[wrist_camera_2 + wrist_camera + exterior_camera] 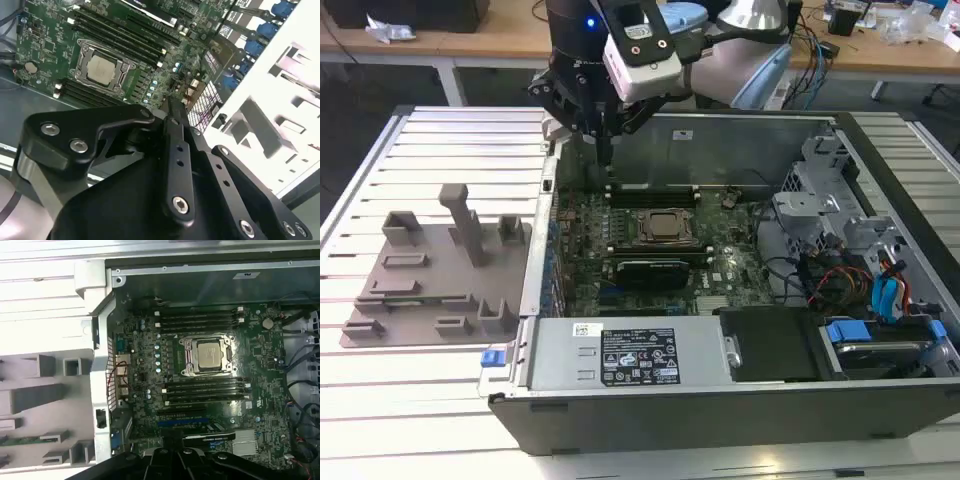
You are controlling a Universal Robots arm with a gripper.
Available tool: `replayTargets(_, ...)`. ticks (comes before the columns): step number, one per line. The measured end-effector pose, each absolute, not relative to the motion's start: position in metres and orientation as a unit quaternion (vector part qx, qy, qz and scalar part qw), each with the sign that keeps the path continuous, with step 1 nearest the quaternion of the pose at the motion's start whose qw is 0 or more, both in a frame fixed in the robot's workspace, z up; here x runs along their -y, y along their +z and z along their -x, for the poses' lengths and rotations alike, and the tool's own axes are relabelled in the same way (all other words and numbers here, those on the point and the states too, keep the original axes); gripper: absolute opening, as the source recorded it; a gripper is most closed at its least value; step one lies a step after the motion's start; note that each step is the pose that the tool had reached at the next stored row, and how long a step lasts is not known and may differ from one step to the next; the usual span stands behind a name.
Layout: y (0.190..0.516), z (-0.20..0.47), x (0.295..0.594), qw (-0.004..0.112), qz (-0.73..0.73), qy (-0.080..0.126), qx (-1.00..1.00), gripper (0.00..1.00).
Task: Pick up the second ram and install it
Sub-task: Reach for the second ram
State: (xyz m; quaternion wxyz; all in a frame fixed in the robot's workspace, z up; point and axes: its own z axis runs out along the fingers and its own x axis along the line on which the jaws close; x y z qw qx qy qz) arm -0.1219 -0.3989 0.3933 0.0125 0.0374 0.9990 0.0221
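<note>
The gripper [604,157] hung with its fingers [172,145] drawn together, clamped on nothing, just above the board [145,340] at a corner of the case [720,400]. Further off below it sat the socket [208,354]. Well apart from it, beyond the case wall, the ram [17,440] lay flat in a slot of the tray [420,275].

second ram [15,441] – green stick, in tray [30,399]
</note>
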Motion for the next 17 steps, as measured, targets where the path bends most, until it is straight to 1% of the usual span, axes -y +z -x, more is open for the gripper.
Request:
replayTargets(3, 0.393, 0.156, 0.399, 0.013, -0.037, 0.022, -0.999, 0.1)
replayTargets(9, 0.393, 0.199, 0.399, 0.013, -0.037, 0.022, -0.999, 0.1)
replayTargets(13, 0.392, 0.25, 0.399, 0.013, -0.037, 0.022, -0.999, 0.1)
replayTargets(17, 0.391, 0.285, 0.399, 0.013, -0.037, 0.022, -0.999, 0.1)
